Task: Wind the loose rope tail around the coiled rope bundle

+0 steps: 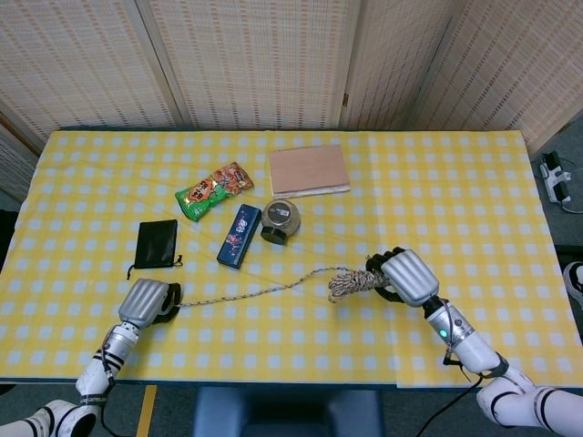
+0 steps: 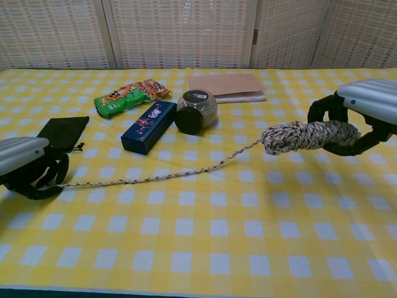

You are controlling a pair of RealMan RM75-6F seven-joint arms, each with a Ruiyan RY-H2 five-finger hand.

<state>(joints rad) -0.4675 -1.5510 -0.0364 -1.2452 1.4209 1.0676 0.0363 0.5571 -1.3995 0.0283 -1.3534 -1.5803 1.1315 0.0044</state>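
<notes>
Right of centre in the chest view, the coiled rope bundle [image 2: 307, 136] hangs just above the worktop [image 2: 205, 248], gripped at its far end by the right robot hand [image 2: 356, 118], whose dark fingers [image 2: 322, 112] curl around the coil so that most of the bundle sticks out free toward the middle of the frame; that grip, I judge, leaves the bundle's body bare for turns to be laid on it; the loose rope tail [image 2: 161, 176] leaves the bundle's near end, drops to the cloth and runs slantwise down to the lower left of the frame, where the left robot hand [image 2: 31, 171] has its fingers closed on the tail's end; holding both ends well apart keeps the line drawn out rather than tangled, though it looks only lightly taut; no turn of the tail round the bundle shows yet, so the winding seems not begun; the rope is pale and speckled with dark flecks, braided, the bundle a short fat bunch of parallel loops; beyond the tail, in the upper middle, lie a blue box [image 2: 149, 126], a dark round jar [image 2: 196, 112] on its side, a green snack packet [image 2: 130, 96], a tan notebook [image 2: 226, 85] and, at left, a black pouch [image 2: 62, 132].
</notes>
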